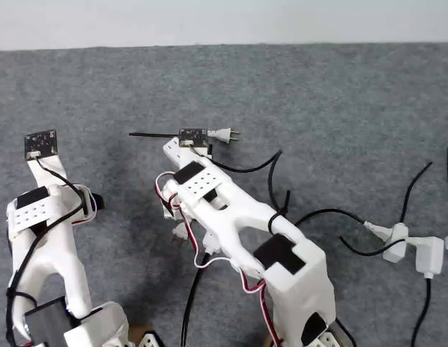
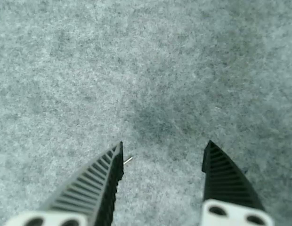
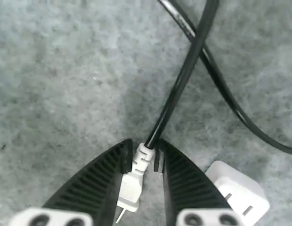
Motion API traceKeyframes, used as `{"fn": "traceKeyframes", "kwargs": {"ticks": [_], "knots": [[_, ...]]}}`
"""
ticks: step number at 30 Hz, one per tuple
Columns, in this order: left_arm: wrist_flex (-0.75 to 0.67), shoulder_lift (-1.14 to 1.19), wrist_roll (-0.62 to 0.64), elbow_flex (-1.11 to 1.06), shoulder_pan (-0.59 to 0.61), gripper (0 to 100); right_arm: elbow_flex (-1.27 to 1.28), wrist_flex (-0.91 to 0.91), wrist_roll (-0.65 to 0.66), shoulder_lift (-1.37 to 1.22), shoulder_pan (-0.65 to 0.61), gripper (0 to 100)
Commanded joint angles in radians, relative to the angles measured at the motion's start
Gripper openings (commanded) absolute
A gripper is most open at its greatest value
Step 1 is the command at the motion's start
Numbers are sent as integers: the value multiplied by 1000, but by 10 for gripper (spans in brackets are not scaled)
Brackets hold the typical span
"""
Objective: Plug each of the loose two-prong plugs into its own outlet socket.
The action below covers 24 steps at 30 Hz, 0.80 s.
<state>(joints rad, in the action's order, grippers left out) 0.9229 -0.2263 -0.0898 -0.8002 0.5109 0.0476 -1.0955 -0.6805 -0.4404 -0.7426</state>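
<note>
Plug (image 3: pixel 132 181): white, between the right pincer's closing fingers at the right arm's (image 1: pixel 238 210) end.
Socket (image 3: pixel 238 190): white, just beside it, in the wrist view.
Second plug (image 1: pixel 224 134): in the high view, loose on the desk (image 1: pixel 318 94) beside the right arm's far end.
Left pincer (image 2: pixel 165 143): spread, left of the right arm.

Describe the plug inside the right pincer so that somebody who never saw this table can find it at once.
Start at the right arm, the one among the black cords on the grey table. Its pincer is closing on a small white plug with a black cord. Unlike the white socket beside it, which has two slots, this plug shows a metal prong.
</note>
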Motion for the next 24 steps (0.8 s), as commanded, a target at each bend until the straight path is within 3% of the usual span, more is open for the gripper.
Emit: {"fn": "traceKeyframes", "kwargs": {"ticks": [1, 4, 6, 11, 19, 24], "knots": [[-23, 0, -9, 12, -9, 258, -57, -39, -11, -5, -1, 98], [-23, 0, -9, 12, -9, 258, -58, -38, -9, -7, -12, 79], [-23, 0, -9, 12, -9, 258, -58, -35, -5, -8, -16, 8], [-23, 0, -9, 12, -9, 258, -58, -42, 60, -4, -19, 9], [-23, 0, -9, 12, -9, 258, -35, -156, 316, 182, -71, 8], [-23, 0, -9, 12, -9, 258, 124, -65, 517, 311, -154, 8]]}}
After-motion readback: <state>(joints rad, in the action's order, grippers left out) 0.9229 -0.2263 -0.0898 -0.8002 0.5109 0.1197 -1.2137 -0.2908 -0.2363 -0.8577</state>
